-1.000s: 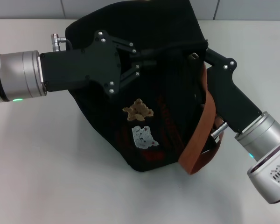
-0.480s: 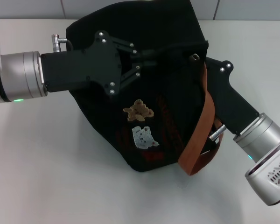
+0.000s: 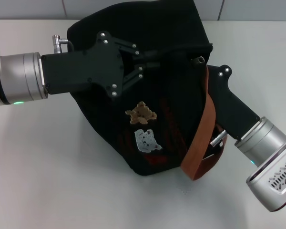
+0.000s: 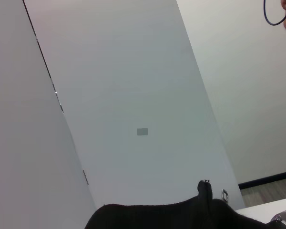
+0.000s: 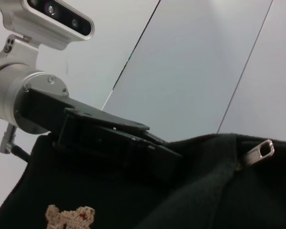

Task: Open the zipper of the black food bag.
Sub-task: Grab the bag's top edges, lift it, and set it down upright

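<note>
The black food bag (image 3: 167, 95) lies tilted on the white table, its bear patches (image 3: 141, 113) facing up. From the left, my left gripper (image 3: 150, 64) reaches over the bag and is shut on a fold of its top fabric. The zipper's small silver pull tab (image 3: 199, 59) sticks out at the bag's upper right edge. My right gripper (image 3: 210, 71) comes in from the lower right, its tip just below that tab and partly hidden by the bag. In the right wrist view the pull tab (image 5: 260, 150) stands free on the bag (image 5: 190, 191), with the left gripper (image 5: 174, 155) to the left of it.
An orange-brown strap (image 3: 205, 129) hangs down the bag's right side, across the right gripper's body. Bare white table (image 3: 47, 167) surrounds the bag, and a tiled wall rises behind it. The left wrist view shows mostly the bag's top edge (image 4: 171, 215) and the wall.
My right gripper has slid down and left along the bag's right side, closer under the pull tab. The left gripper and the bag have stayed put.
</note>
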Tool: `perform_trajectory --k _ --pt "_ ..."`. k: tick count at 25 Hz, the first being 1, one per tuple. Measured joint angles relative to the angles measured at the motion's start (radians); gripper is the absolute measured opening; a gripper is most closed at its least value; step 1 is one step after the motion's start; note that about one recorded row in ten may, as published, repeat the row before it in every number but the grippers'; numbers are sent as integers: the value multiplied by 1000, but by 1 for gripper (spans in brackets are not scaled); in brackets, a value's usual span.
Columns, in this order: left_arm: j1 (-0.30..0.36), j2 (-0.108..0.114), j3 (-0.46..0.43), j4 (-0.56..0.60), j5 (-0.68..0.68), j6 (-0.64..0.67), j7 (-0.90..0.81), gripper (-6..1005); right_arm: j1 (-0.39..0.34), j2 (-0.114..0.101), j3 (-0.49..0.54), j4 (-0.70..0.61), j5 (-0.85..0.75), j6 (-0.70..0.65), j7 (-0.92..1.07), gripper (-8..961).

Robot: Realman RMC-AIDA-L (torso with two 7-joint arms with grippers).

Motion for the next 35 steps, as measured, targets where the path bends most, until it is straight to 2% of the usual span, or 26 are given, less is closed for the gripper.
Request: perform_trajectory --k 35 --pt "55 2 -31 -6 -31 9 26 93 -33 0 0 -16 -1 25 12 -3"
